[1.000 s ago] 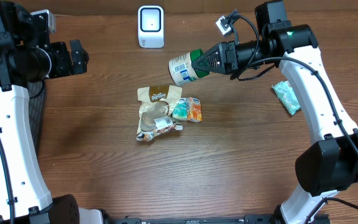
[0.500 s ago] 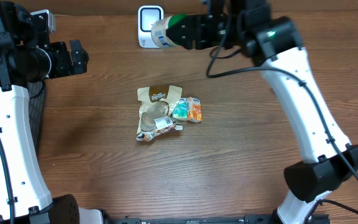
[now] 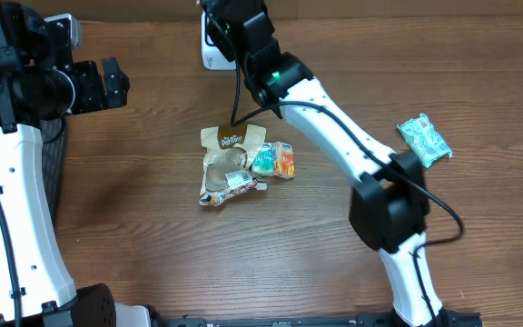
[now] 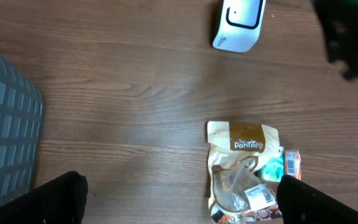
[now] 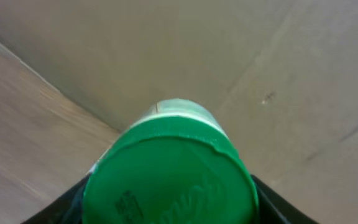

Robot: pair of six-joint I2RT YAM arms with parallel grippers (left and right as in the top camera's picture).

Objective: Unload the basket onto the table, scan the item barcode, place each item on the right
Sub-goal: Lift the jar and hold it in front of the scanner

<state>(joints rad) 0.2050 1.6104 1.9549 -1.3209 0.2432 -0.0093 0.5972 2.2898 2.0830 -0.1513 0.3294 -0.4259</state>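
Across the wooden tabletop [image 3: 134,236], the right arm [image 3: 334,118] reaches far, above the white barcode scanner [image 4: 240,25], right fingers [image 5: 263,200] clenched on the green-lidded jar [image 5: 169,180]. Left fingers [image 4: 55,199] hang released. The jar's label likely needs turning toward the scanner window, held steady.

Overhead, the right arm [image 3: 307,91] largely hides the scanner [image 3: 204,54] and seemingly the bottle [image 5: 169,168].
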